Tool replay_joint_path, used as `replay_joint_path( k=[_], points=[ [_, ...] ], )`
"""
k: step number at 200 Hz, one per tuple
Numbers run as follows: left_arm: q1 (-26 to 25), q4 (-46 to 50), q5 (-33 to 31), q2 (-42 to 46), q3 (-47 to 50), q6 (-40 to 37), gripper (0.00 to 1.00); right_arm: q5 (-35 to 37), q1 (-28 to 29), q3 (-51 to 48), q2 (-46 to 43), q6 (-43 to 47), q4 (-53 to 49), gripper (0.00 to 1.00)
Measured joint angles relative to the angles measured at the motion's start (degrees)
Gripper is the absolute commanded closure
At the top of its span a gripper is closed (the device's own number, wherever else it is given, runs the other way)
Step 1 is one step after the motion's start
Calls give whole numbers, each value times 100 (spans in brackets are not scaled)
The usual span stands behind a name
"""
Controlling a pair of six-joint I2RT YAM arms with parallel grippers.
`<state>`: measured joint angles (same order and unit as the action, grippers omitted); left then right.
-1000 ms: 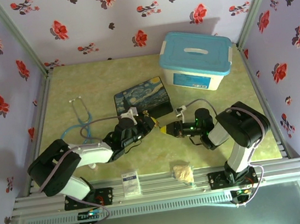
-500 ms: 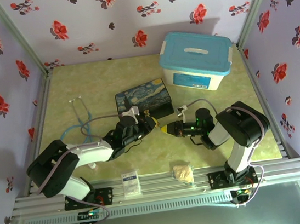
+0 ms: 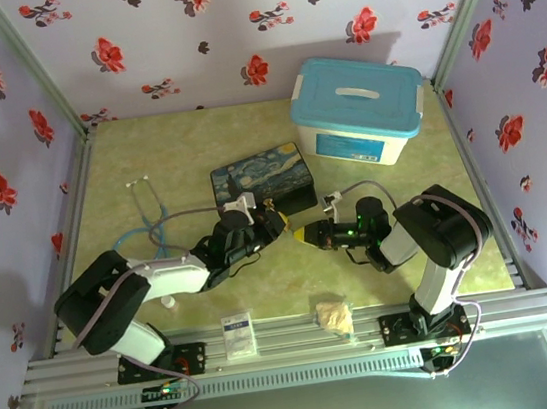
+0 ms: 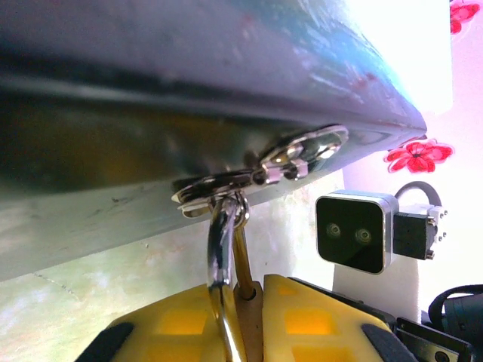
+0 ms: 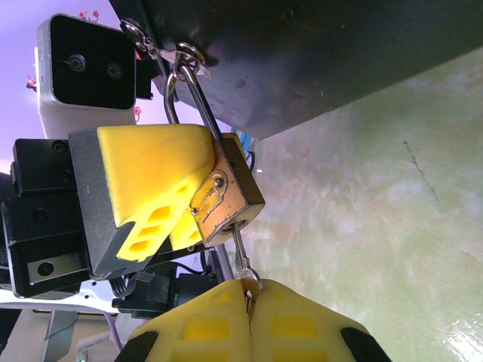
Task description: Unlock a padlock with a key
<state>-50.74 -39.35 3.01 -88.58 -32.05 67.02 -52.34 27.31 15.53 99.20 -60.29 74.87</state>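
Left fingers (image 4: 173, 320) pinched the padlock (image 5: 226, 197) by its brass body, yellow pads on both sides, held up off the desk (image 3: 136, 152) at the front edge of the painted box (image 3: 250, 175). The silver shackle (image 4: 221, 249) ran up through the metal ring (image 4: 219, 185) on the box front. Right fingers (image 5: 204, 328) were pressed together on the key (image 5: 239, 255), pinching its head. The thin blade pointed up and met the bottom of the padlock body. Could not tell whether the shackle was released. From above, both arms met nose to nose just in front of the box. A blue-lidded tub (image 3: 356, 103) sat at back right and a stethoscope (image 3: 151, 216) lay left of the box.
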Motion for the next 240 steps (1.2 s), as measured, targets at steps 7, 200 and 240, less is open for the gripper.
replay_joint_path(
  k=[7, 200, 240],
  points=[
    [4, -15, 0, -15, 0, -11, 100, -9, -7, 11, -2, -33, -22, 100],
    [142, -46, -125, -72, -120, -254, 100, -243, -247, 391, 131, -599, -262, 100],
    [151, -46, -133, -74, -118, -256, 100, -501, -446, 529, 387, -643, -138, 100]
  ],
)
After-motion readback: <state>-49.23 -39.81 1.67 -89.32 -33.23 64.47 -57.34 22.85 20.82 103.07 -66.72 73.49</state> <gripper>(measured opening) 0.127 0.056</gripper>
